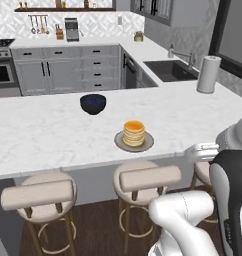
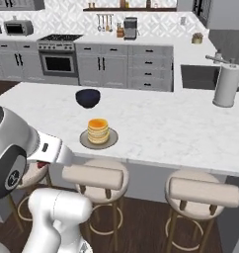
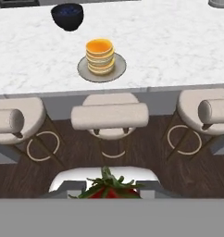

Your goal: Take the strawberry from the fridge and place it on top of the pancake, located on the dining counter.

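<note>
Pancake [image 1: 133, 133] sits on plate [image 1: 134, 142], on the counter [image 1: 53, 130] near its front edge. Bowl [image 1: 93, 104] stands behind and left of the plate, apart from it. Paper towel roll [image 1: 208, 74] stands upright at the far right of the counter, sink [image 1: 169, 70] behind it. Three stools [image 1: 143, 178] line the front of the counter; the middle one lies directly before the plate. In the hand view, strawberry [image 3: 109, 187] sits between the claw [image 3: 109, 189] fingers, before the middle stool and well apart from the pancake.
</note>
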